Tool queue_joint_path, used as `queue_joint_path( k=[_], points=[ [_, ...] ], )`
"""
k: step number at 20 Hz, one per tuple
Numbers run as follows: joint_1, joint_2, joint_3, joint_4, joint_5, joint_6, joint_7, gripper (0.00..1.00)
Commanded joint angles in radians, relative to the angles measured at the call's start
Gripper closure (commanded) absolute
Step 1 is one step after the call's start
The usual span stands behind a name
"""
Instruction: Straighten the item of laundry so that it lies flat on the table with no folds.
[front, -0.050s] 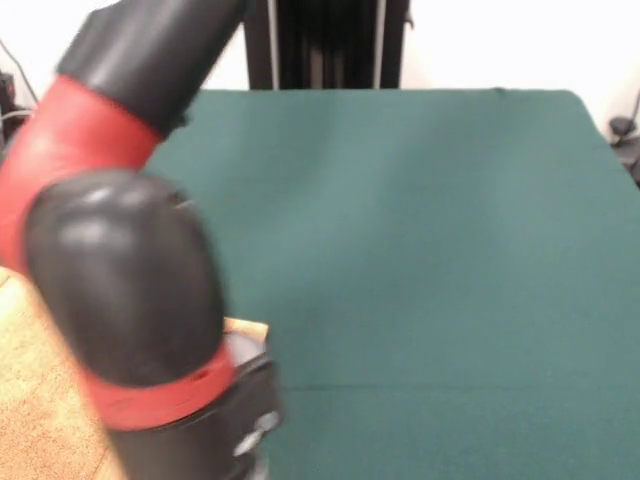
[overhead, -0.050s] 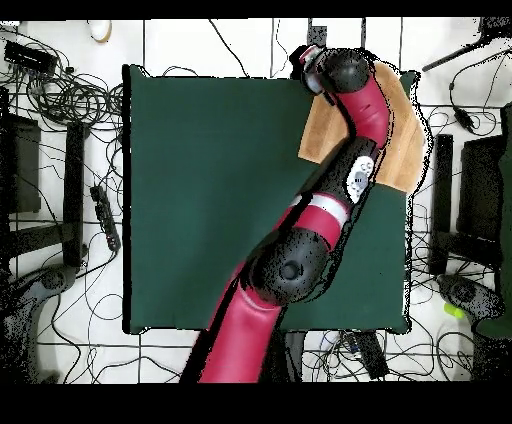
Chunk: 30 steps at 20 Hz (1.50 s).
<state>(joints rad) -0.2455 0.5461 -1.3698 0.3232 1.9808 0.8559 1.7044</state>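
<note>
You have the small orange-tan terry-cloth towel (overhead, -0.050s: 324, 130) in the upper right of the overhead view, lying across the corner of the large rectangular table (overhead, -0.050s: 210, 190) covered in plain dark green felt-like cloth. The towel reads as a slanted four-sided patch with a nubby, matte surface; its right part (overhead, -0.050s: 405, 150) reaches the table's right edge, and the middle of it is hidden under the arm.

The red and black arm (overhead, -0.050s: 365, 110) rises from the bottom of that view, its smooth rounded black joints and glossy red shells crossing the towel diagonally. The gripper (overhead, -0.050s: 308, 66) sits at the arm's far end, near the table's top edge and just at the towel's upper left corner. You cannot tell whether it is released or clenched, since only a small dark-and-pale lump shows there.

In the front view the arm fills the left side, a big black dome-shaped joint over a red collar. The towel (front, -0.050s: 40, 400) shows as coarse orange-tan cloth in the lower left, with one small corner (front, -0.050s: 250, 328) peeking out to the right of the arm. The rest of the felt looks smooth and flat.
</note>
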Motion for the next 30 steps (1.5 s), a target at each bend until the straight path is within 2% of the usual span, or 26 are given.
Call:
queue_joint_path(
  k=[1, 5, 7, 9, 12, 14, 17, 19, 22, 25, 26, 28, 30],
  points=[
    [0.286, -0.142, 0.405, 0.469, -0.162, 0.013, -0.3, 0.0],
    [0.323, -0.191, 0.426, 0.548, -0.248, -0.017, -0.251, 0.0],
    [0.318, -0.203, 0.405, 0.545, -0.333, -0.004, -0.203, 0.0],
    [0.312, -0.22, 0.428, 0.542, -0.369, -0.006, -0.186, 0.0],
    [0.271, -0.244, 0.471, 0.506, -0.447, 0.014, -0.228, 0.0],
    [0.207, -0.248, 0.52, 0.428, -0.49, 0.08, -0.244, 0.0],
    [0.05, -0.176, 0.478, 0.147, -0.584, 0.285, -0.174, 0.0],
    [-0.06, -0.112, 0.385, -0.062, -0.575, 0.407, -0.114, 0.0],
    [-0.171, -0.065, 0.19, -0.237, -0.448, 0.487, -0.071, 0.0],
    [-0.216, -0.019, 0.071, -0.297, -0.293, 0.46, -0.047, 0.0],
    [-0.213, 0.0, 0.073, -0.299, -0.273, 0.427, -0.047, 0.0],
    [-0.194, 0.026, 0.102, -0.29, -0.267, 0.342, -0.037, 0.0],
    [-0.161, 0.025, 0.128, -0.264, -0.315, 0.27, -0.024, 0.0]
  ],
)
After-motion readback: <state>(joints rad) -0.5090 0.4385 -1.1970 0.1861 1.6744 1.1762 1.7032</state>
